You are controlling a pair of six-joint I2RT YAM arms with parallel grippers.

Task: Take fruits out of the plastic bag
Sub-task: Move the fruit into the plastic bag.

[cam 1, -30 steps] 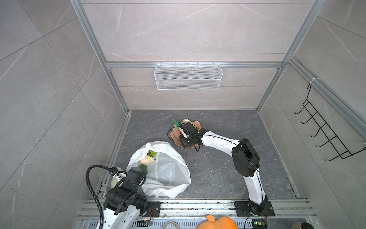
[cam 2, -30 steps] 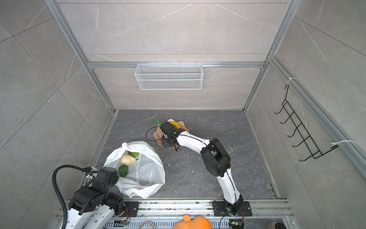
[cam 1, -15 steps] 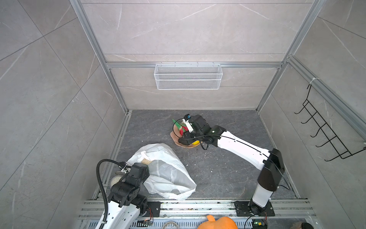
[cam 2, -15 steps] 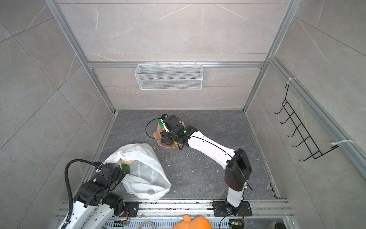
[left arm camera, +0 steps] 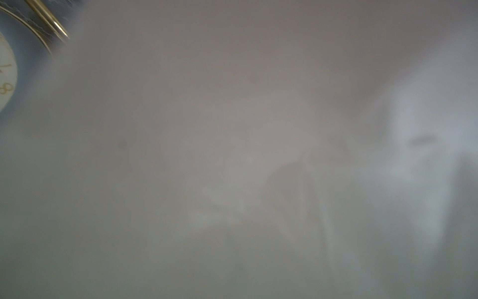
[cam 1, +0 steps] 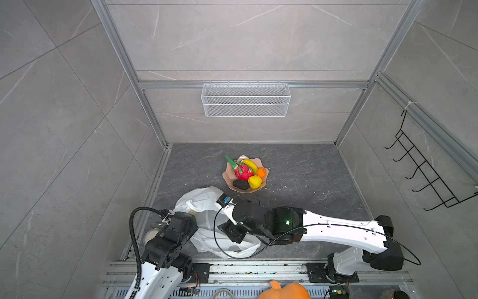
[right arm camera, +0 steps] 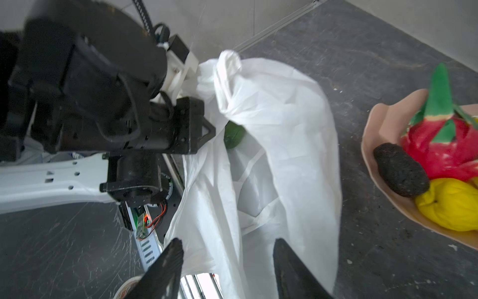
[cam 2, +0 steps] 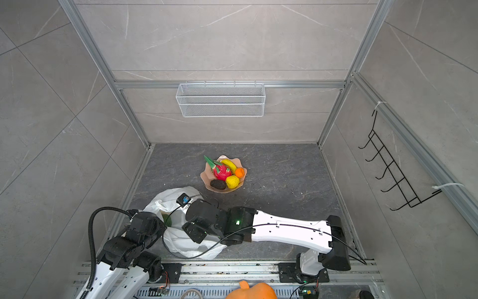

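The plastic bag lies crumpled at the front left of the floor. In the right wrist view my left gripper is shut on the bag's bunched rim beside a loop handle. A green fruit shows in the bag's mouth. My right gripper hovers open over the bag, with only film between its fingers. Several fruits sit in the peach bowl: dragon fruit, banana, orange, lemon and a black one. White film fills the left wrist view.
A clock lies by the left arm near the left wall. A wire basket hangs on the back wall and a black hook rack on the right wall. An orange pumpkin sits past the front rail.
My right arm has swung back from the bowl to above the bag. The left gripper has kept its hold while the bag shifted and folded.
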